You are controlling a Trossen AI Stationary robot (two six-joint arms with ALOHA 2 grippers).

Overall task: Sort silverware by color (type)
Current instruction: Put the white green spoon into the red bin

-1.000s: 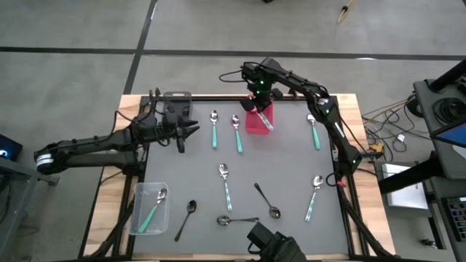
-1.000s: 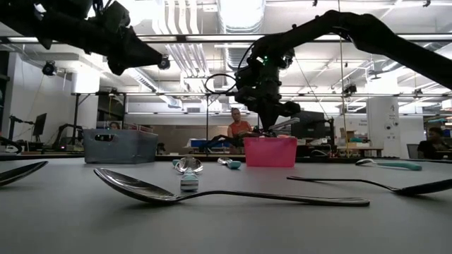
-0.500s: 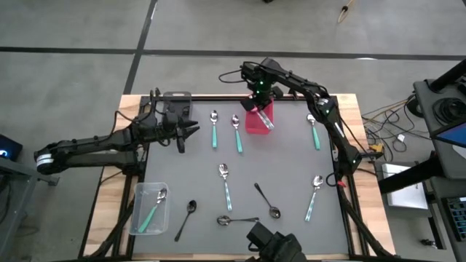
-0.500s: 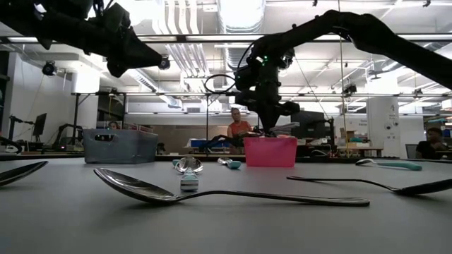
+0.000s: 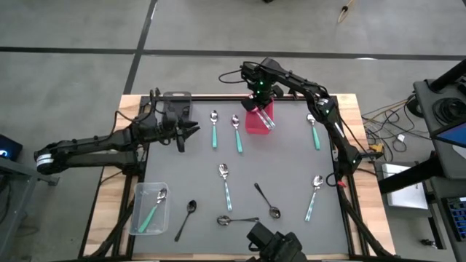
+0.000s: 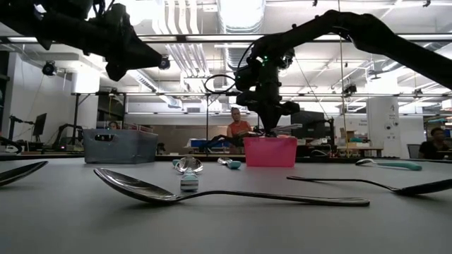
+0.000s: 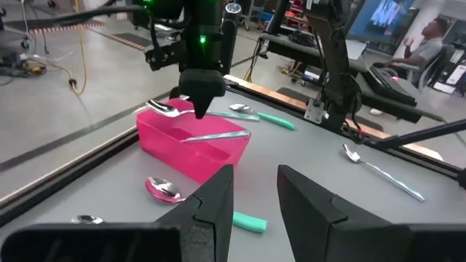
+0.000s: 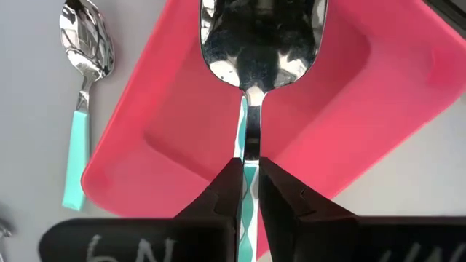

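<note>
**Teal-handled spoon held over the red bin**

Your right claw (image 8: 247, 182) hangs above the red rectangular plastic bin (image 5: 256, 122) at the far edge of the grey surface (image 5: 291, 167). Its two dark fingers (image 8: 222, 193) are pinched on the teal handle of a shiny-bowled spoon (image 8: 255, 44). In the right wrist view the spoon's long axis runs straight out from the fingers, bowl leading and handle trailing back between them, with the bin's floor beneath the bowl. In the left wrist view the spoon lies close to level just over the bin's rim, its bowl sticking out past one side.

Your left claw (image 7: 251, 196) waits above the surface near the grey bin (image 5: 175, 102), fingers apart and holding nothing.

Two more teal-handled spoons (image 5: 215, 128) lie side by side just left of the red bin, bowls toward the far edge. Others rest at the right edge and mid-surface. Three all-dark spoons (image 5: 266, 201) lie along the near side. The clear bin (image 5: 140, 191) at the near left holds a teal-handled spoon.
</note>
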